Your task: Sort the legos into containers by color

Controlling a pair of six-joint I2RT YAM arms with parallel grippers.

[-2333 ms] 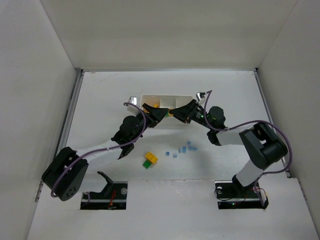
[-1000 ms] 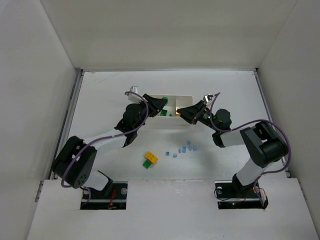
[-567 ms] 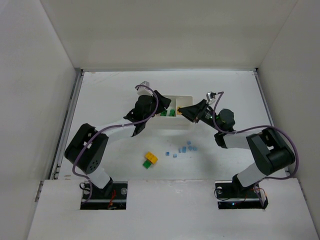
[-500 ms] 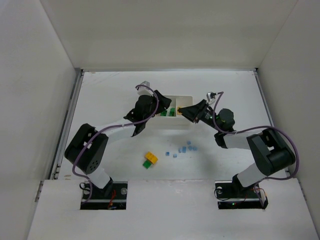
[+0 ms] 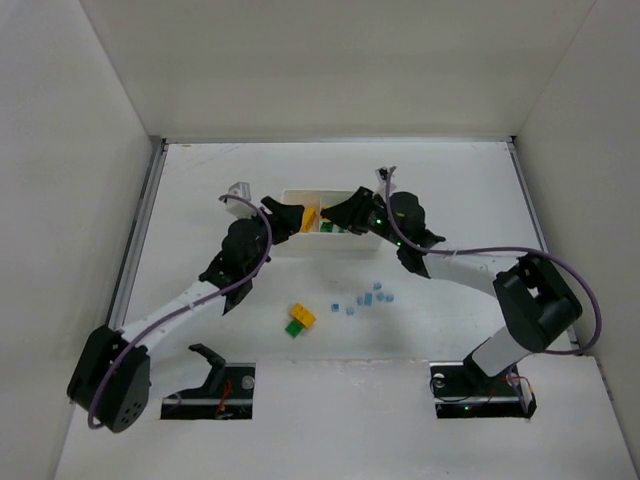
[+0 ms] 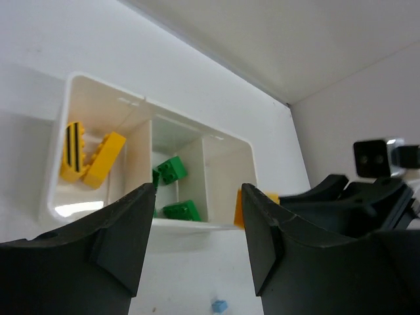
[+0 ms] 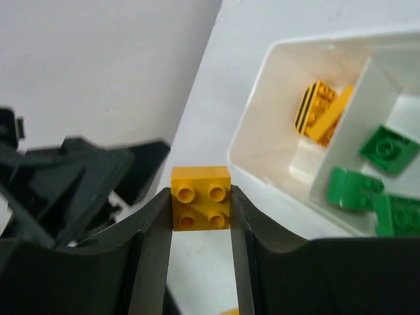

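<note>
The white tray (image 5: 310, 193) lies mid-table. In the left wrist view, its left compartment (image 6: 72, 118) holds yellow bricks (image 6: 92, 154), the middle one holds green bricks (image 6: 172, 170), and the right one (image 6: 226, 164) looks bare. My right gripper (image 7: 201, 193) is shut on a yellow four-stud brick (image 7: 201, 205), held above the tray's near rim; in the top view the gripper (image 5: 337, 214) hangs over the tray's middle. My left gripper (image 6: 197, 226) is open and empty, over the tray's left end. A yellow-green pair (image 5: 299, 320) and several light blue pieces (image 5: 366, 299) lie on the table.
White walls enclose the table on the left, back and right. Both arms reach in from the near edge and their grippers face each other closely over the tray. Several light blue pieces lie in front of the tray.
My left gripper has pulled back from over the tray to its left end. My right gripper has moved left from the tray's right end to over its middle, still holding the yellow brick.
</note>
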